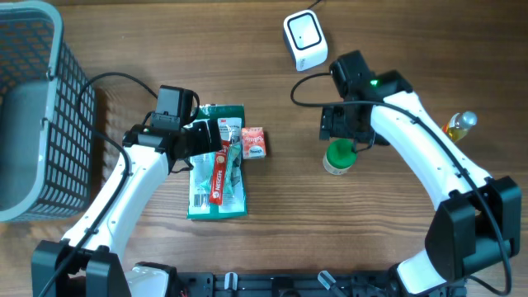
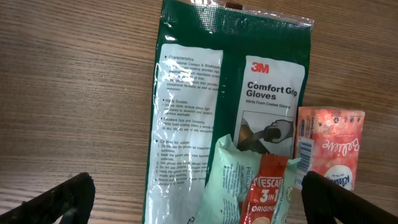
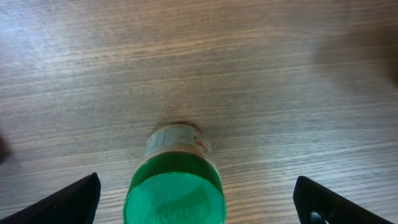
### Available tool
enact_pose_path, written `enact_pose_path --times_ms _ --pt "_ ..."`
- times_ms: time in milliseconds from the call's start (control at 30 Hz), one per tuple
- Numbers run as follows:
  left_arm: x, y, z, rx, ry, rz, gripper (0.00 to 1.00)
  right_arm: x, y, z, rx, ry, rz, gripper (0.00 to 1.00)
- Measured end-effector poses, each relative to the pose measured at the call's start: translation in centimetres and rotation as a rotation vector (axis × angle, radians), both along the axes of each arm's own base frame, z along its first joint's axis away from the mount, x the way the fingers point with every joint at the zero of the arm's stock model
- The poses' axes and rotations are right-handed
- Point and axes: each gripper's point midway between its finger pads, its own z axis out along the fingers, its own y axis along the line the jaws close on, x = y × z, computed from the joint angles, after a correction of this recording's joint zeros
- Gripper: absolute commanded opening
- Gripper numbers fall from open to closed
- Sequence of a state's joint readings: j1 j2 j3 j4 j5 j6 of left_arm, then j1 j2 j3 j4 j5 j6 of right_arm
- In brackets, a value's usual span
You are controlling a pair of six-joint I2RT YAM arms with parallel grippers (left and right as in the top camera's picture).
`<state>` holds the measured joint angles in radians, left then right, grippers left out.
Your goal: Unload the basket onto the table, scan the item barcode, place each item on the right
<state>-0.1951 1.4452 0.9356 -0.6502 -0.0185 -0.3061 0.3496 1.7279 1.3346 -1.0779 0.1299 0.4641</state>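
So the item up for scanning looks to me like the small round plastic bottle with the green screw cap (image 1: pixel 339 156), standing upright on the wooden desk (image 1: pixel 124 41) right of centre. Its long axis is vertical and the cap points at the overhead camera. There's a paper label wrapped round the side, but I can't spot the barcode on it from any view.

The right tool (image 1: pixel 342 136) hangs right above it with the jaws spread wide. In the right wrist view the bottle (image 3: pixel 176 180) sits between the two fingers with clear space on both sides, so nothing's being held.

The white rounded box scanner (image 1: pixel 303 37) is at about 11 o'clock from the bottle, near the far edge. My guess is the move would be grab, lift and tip the label toward it.

The right arm is way nearer. The left tool (image 1: pixel 205 142) is also wide open and empty, off at 9 o'clock over a flat green glove pack (image 2: pixel 205 93) with a red coffee sachet (image 2: pixel 267 193) lying on top.
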Motion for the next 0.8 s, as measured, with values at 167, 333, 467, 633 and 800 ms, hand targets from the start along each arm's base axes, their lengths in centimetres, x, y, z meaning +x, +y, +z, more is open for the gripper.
enact_pose_path --times_ms 167,333,467,633,800 --pt "0.0 0.0 0.0 0.0 0.0 0.0 1.0 -1.0 0.5 -2.7 0.041 0.027 0.001 1.0" --pt "0.0 0.0 0.0 0.0 0.001 0.0 1.0 -2.3 0.4 -4.4 0.052 0.062 0.003 1.0" --pt "0.0 0.0 0.0 0.0 0.0 0.0 1.0 -2.4 0.5 -5.2 0.06 0.054 0.004 1.0" --pt "0.0 0.0 0.0 0.0 0.0 0.0 1.0 -2.4 0.6 -5.9 0.066 0.045 0.005 0.96" --pt "0.0 0.0 0.0 0.0 0.0 0.0 1.0 -2.2 1.2 -5.9 0.099 0.041 0.027 0.95"
